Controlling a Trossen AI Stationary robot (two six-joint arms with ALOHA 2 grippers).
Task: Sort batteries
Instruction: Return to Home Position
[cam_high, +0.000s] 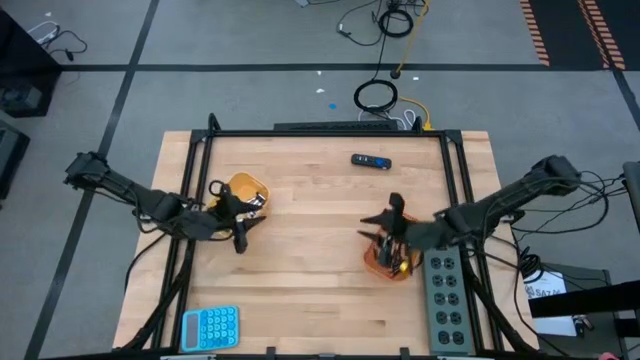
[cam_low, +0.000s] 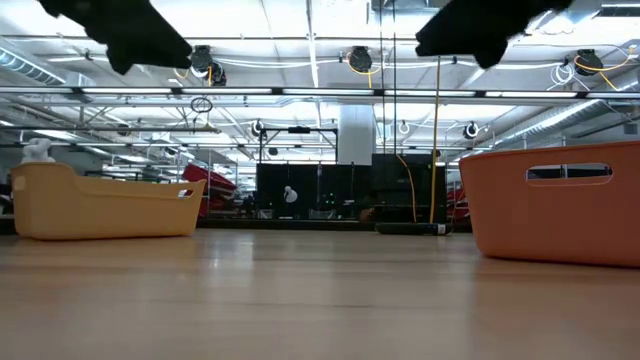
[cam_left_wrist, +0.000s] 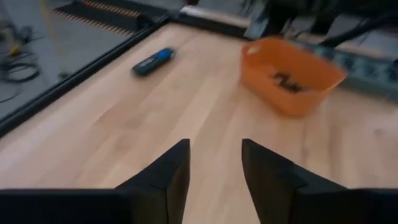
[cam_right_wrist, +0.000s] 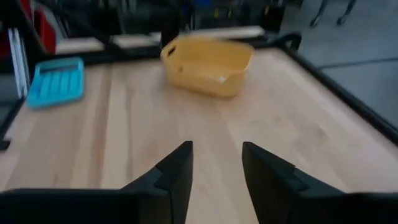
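Note:
An orange tray (cam_left_wrist: 292, 74) stands on the table's right side and holds several small dark batteries (cam_left_wrist: 286, 82). In the high view my right arm partly covers this orange tray (cam_high: 385, 265). A yellow tray (cam_high: 247, 188) stands on the left; I cannot see what is in it. My left gripper (cam_left_wrist: 214, 146) is open over bare wood just near of the yellow tray and points toward the orange tray. My right gripper (cam_right_wrist: 217, 148) is open, sits above the orange tray's far side (cam_high: 388, 215), and faces the yellow tray (cam_right_wrist: 208, 62).
A black-and-blue oblong device (cam_high: 370, 161) lies near the far edge. A grey holder with round sockets (cam_high: 446, 300) sits at the near right, and a light blue calculator (cam_high: 210, 327) at the near left. Bare wood (cam_high: 310, 240) lies between the trays. A black frame (cam_high: 320, 132) borders the table.

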